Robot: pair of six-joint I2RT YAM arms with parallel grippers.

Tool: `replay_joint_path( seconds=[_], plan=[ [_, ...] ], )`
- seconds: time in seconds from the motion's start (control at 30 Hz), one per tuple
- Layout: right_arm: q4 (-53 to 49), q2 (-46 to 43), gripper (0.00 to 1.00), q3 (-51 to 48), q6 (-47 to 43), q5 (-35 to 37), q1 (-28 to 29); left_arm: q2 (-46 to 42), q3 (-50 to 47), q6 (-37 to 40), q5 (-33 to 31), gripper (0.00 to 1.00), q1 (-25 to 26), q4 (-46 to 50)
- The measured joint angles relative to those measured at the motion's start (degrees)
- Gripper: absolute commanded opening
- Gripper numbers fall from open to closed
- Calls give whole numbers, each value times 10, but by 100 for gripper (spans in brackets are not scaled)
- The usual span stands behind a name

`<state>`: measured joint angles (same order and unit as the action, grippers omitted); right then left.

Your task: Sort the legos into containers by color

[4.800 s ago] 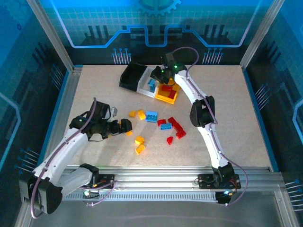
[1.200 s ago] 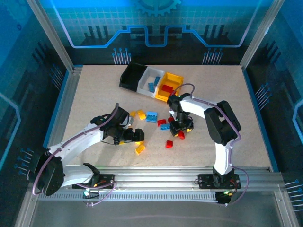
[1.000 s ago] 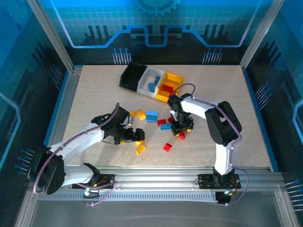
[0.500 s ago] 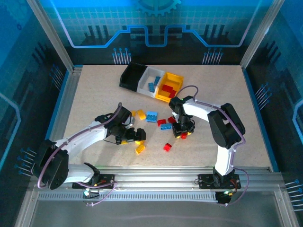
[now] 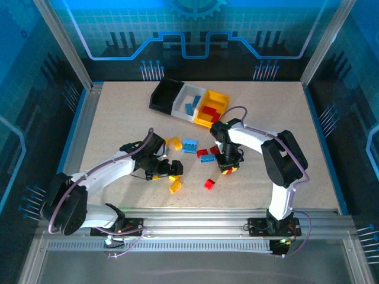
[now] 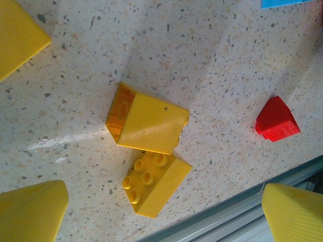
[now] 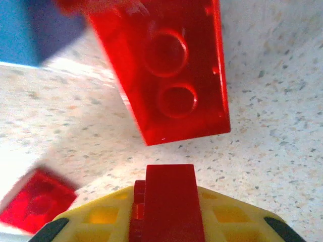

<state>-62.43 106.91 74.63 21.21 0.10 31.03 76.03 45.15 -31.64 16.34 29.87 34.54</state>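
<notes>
Down on the speckled counter (image 5: 118,118), our right tool (image 5: 228,167) is pinched on a small red lego (image 7: 166,201), so we should lift it straight up, slowly, and carry it to the yellow bin (image 5: 204,123); our left tool (image 5: 167,170) hangs wide apart over yellow legos (image 6: 149,126).

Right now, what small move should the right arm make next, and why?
Probably lift straight up. The right gripper looks shut on a red brick, and a second red brick lies close beside it. Rising first should clear it before heading to the yellow bin, which already holds red ones.
</notes>
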Motion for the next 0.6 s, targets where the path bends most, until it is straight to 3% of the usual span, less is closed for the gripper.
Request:
replay_joint_path(
  seconds=[0.17,0.37,0.6],
  plan=[
    [-12,-9,22,75,5,-29,-8,0,0,0,0,99,0,-5],
    [16,-6,22,172,35,-96,-55,0,0,0,0,99,0,-5],
    [97,66,22,299,98,-135,-105,-16,0,0,-8,99,0,13]
  ],
)
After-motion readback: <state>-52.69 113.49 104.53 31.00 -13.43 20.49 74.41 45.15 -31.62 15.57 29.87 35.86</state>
